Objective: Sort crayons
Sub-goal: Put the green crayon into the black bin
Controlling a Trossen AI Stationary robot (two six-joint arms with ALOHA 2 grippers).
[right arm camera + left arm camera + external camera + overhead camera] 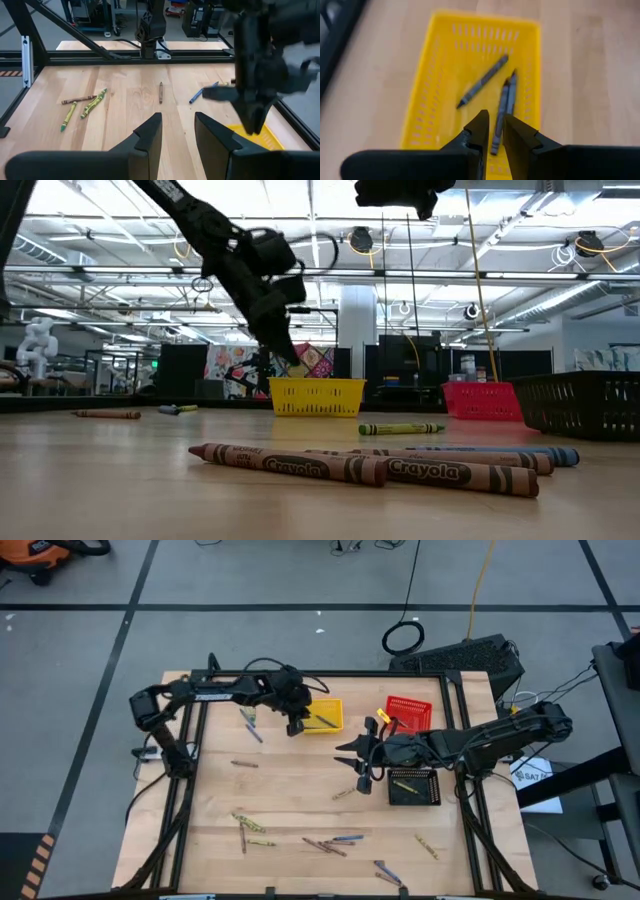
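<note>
My left gripper (492, 127) hovers open just above the near end of the yellow mesh basket (432, 100), nothing between its fingers. Three blue-grey crayons (482, 82) lie on the basket's floor below it. In the high view this gripper (297, 726) is at the basket's left edge (325, 715). My right gripper (362, 755) hangs open and empty above mid-table, between the red basket (408, 712) and the black basket (413, 786). Several more crayons (325, 847) lie flat on the wood toward the near edge.
A yellow-olive crayon (405, 784) lies in the black basket. Loose crayons lie at the table's left (245, 764), beside the yellow basket (252, 730) and near the front right (427, 845). A black frame rail (190, 790) edges the table.
</note>
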